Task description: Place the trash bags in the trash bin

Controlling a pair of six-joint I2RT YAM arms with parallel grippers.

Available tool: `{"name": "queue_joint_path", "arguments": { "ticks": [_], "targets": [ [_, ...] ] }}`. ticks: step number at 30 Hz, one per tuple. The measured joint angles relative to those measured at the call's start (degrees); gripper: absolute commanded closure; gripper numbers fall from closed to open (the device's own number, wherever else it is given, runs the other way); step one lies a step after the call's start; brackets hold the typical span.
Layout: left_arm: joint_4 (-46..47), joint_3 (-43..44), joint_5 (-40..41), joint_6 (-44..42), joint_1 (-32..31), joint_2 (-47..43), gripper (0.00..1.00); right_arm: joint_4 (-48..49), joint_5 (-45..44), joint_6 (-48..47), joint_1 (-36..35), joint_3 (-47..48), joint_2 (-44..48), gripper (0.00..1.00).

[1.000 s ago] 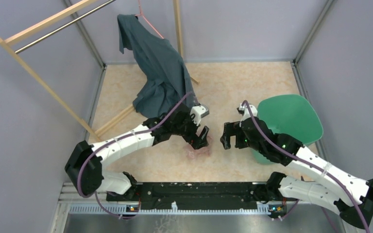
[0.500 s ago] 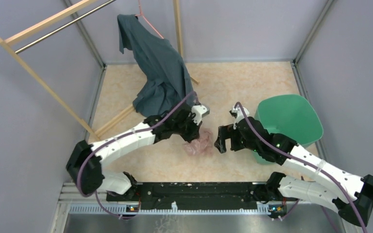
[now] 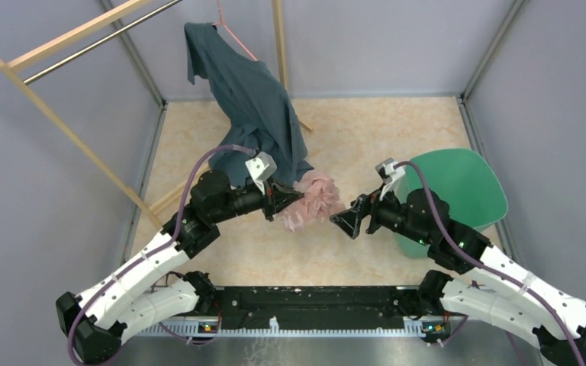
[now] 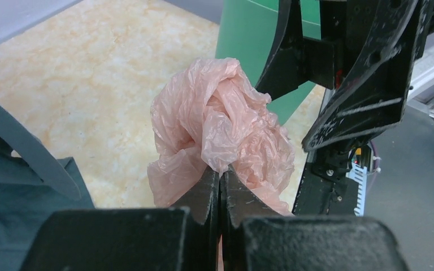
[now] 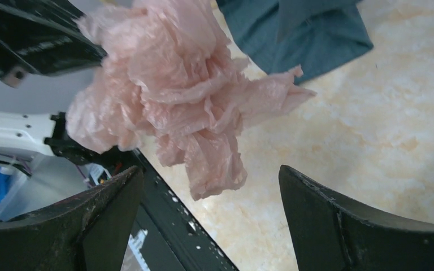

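left jaws are clamped tight on the pink trash bag (image 3: pixel 314 200), which i see crumpled above the worktop's (image 3: pixel 374 130) middle; right jaws stand wide apart facing it, the green trash bin (image 3: pixel 458 187) behind them at the right edge.

Blocked between left pincer (image 3: pixel 281 201) and wide-spread right pincer (image 3: pixel 349 223) by bunched bag (image 3: pixel 314 197). Hemmed in just behind left pincer by hanging shirt (image 3: pixel 252 99). Walled close behind right pincer by bin (image 3: pixel 458 191), mouth upward. Open over bare bench (image 3: pixel 366 130) below and beyond both pincers.
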State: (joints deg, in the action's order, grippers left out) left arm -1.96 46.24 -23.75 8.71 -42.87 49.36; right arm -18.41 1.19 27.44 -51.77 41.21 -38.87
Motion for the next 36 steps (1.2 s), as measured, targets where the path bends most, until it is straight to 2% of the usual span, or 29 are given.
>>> {"name": "queue_joint_path", "arguments": {
  "ticks": [9,12,17,18,27,36],
  "targets": [
    [4.04,-1.92,-4.17,1.92,1.22,-1.77,1.00,5.88,1.25,-0.26,0.00,0.04,-1.77,0.33],
    [4.98,-2.03,-4.76,2.14,1.22,-2.16,1.00,5.95,1.79,-0.35,0.00,0.04,-4.04,0.63],
    [4.96,-2.14,-3.34,2.34,1.22,-2.91,1.00,5.33,1.49,-0.52,-0.13,0.20,-4.48,0.96],
    [4.96,-2.23,-1.95,2.34,1.22,-3.30,1.00,4.94,1.05,-0.79,-0.15,0.28,-4.28,1.00],
    [5.01,-5.33,14.95,2.29,1.33,-12.24,1.00,-5.90,-11.47,-2.84,-0.20,1.99,2.91,1.00],
    [4.98,-5.42,19.54,2.01,1.55,-11.10,1.00,-12.55,-17.51,-3.78,-0.20,3.98,6.88,1.00]
  ]
}}
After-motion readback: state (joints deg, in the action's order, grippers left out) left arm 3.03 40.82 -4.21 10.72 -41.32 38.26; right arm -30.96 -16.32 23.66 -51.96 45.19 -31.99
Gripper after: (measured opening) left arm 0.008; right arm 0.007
